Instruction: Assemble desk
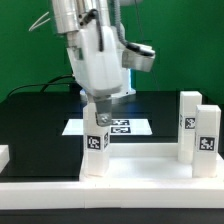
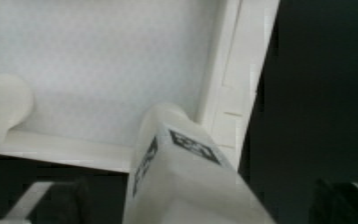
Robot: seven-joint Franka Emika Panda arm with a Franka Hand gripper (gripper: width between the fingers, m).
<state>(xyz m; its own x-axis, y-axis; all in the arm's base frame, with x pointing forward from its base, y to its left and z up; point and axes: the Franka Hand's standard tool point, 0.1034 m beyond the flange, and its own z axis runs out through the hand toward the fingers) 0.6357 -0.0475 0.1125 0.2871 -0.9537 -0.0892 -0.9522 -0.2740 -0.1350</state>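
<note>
**Spotter:** What have you got on the exterior view?

**Operator:** I see the gripper down over a tagged leg that stands upright at the near corner of the desk top, on the exterior view's left. Its fingers sit either side of the leg's top end, so I read it as clamped on that leg. Two more legs stand upright together at the exterior view's right corner. The desk top lies flat on the black bench, and behind it I see the marker board.

**Spotter:** And the wrist view?

**Operator:** Close in, I get the held leg tilted across the picture, with the top's flat inside and raised rim beyond it. Another leg shows at the left edge, and the marker board only shows from outside.

**Spotter:** Any writing?

**Operator:** None I can read, only black-and-white square tags on the legs and the marker board.
</note>
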